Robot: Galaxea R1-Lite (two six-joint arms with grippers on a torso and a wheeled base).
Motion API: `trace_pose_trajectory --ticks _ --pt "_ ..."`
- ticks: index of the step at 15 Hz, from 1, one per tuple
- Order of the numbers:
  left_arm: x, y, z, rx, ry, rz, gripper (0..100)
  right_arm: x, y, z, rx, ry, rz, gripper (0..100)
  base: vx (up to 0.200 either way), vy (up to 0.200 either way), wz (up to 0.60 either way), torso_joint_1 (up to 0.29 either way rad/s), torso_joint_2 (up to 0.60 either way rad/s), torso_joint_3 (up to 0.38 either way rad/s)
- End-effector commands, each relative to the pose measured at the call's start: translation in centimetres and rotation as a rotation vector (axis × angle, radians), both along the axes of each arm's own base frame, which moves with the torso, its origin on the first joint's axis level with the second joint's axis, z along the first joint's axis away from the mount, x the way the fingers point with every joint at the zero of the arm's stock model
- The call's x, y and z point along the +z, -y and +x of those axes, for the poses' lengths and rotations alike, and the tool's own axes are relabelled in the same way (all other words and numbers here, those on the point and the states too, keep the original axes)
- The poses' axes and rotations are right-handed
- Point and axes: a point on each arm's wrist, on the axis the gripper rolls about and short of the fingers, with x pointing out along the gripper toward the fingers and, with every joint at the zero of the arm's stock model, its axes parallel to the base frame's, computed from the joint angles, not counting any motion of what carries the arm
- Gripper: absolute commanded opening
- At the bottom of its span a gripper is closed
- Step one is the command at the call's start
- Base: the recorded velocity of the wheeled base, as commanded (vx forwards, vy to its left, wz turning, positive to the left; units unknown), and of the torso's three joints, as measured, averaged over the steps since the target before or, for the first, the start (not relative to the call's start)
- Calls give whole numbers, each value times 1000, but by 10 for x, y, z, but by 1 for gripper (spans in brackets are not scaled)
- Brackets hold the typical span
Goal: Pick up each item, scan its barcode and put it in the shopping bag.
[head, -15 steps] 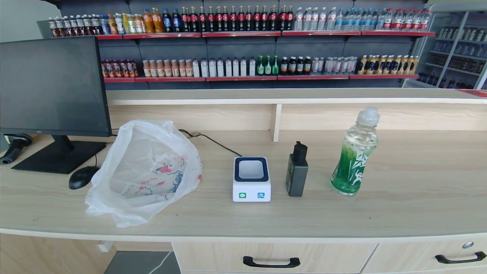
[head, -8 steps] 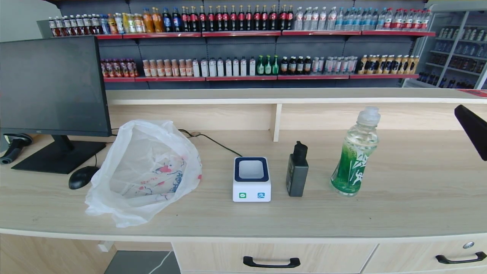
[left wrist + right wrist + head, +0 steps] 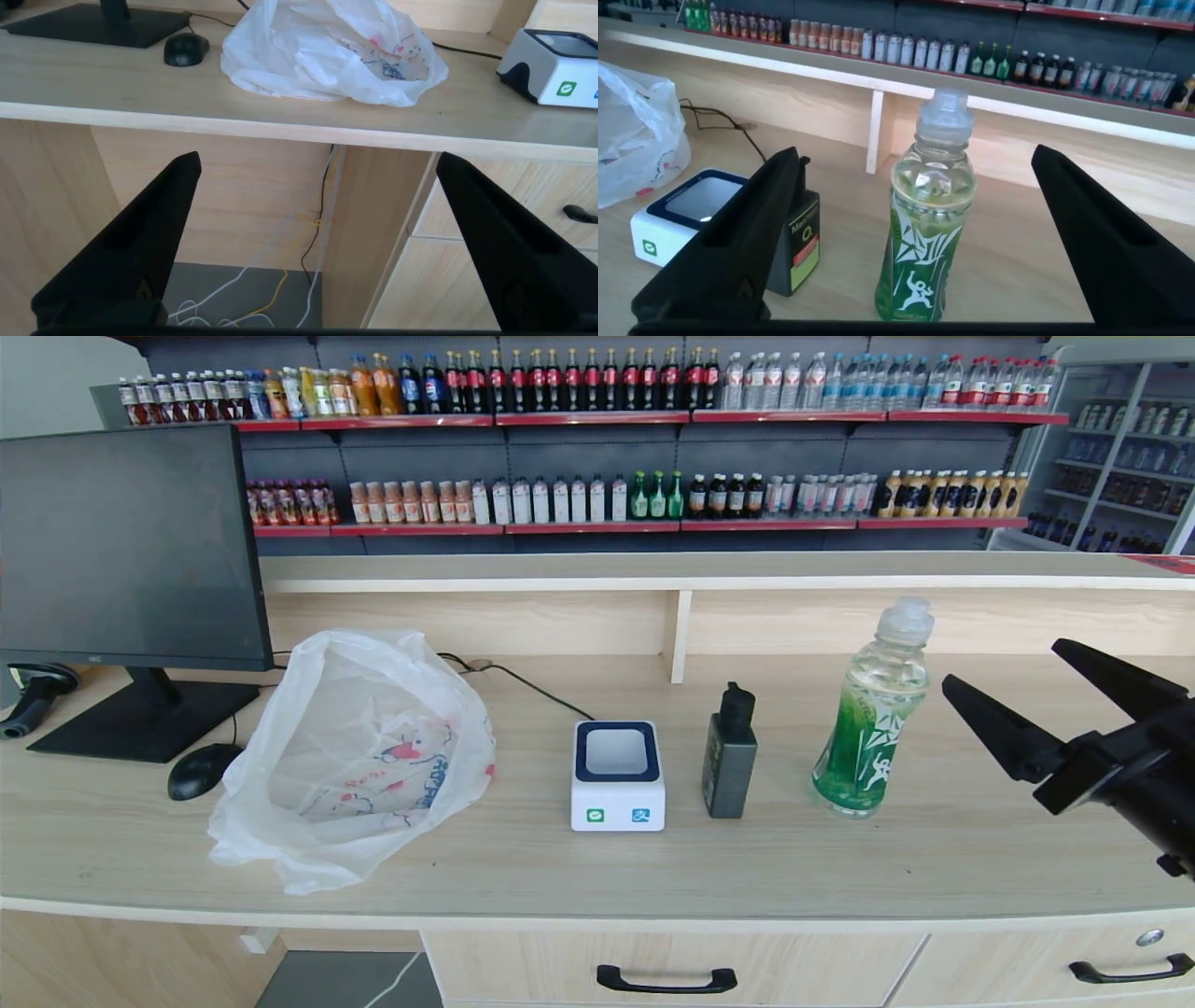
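Vertically, cap up, the green bottle [image 3: 868,728] stands near the released right claw [image 3: 999,661]; left claw [image 3: 318,161] released too.

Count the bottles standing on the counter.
2. The green-labelled drink bottle stands upright farthest right; the small dark bottle stands between it and the white scanner. The shopping bag may hide others.

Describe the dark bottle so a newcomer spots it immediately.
On the wooden counter, find the white scanner box at the middle. The dark bottle stands upright just right of it. It is short, boxy and opaque, unlike the taller clear green-labelled bottle beyond.
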Motion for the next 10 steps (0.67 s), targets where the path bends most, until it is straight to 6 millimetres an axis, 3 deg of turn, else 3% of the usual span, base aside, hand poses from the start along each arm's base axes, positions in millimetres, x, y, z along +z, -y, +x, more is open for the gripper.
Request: trace_pose_trajectory --ticks 1,10 --pt "0 0 0 1 0 0 100 -4 -2 3 8 -20 -4 100 0 0 0 0 0 0" --pt "0 0 0 1 0 0 100 -11 -15 3 75 -27 -6 100 0 0 0 0 0 0"
